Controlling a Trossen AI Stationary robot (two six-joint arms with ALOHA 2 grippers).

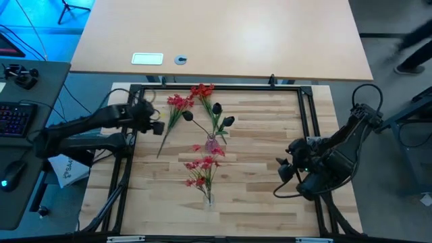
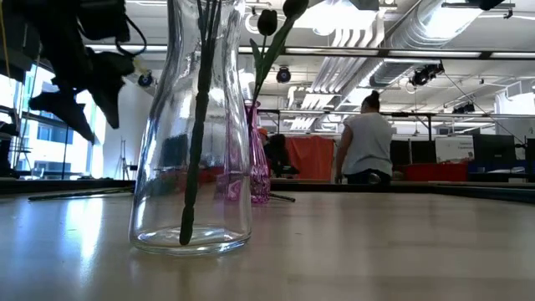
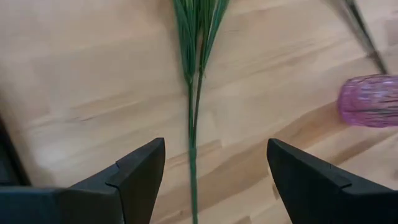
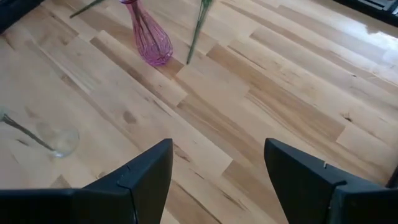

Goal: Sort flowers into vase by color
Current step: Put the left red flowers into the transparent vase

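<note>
A clear glass vase (image 1: 206, 196) (image 2: 192, 167) stands near the table's front and holds red flowers (image 1: 202, 169). Behind it, a pink vase (image 1: 212, 143) (image 4: 149, 40) holds dark tulips (image 1: 217, 108) (image 2: 267, 21). Two red-flowered bunches lie flat on the table, one (image 1: 177, 103) at the far left and one (image 1: 202, 90) farther back. My left gripper (image 1: 156, 125) (image 3: 214, 168) is open above the left bunch's green stem (image 3: 191, 143), a finger on either side, touching nothing. My right gripper (image 1: 282, 170) (image 4: 217, 168) is open and waits at the right.
A black frame (image 1: 307, 121) runs round the work area. Bare wood lies between the vases and my right gripper (image 4: 280, 112). A second tabletop (image 1: 223, 34) sits behind the frame. A person (image 2: 365, 138) stands far off in the room.
</note>
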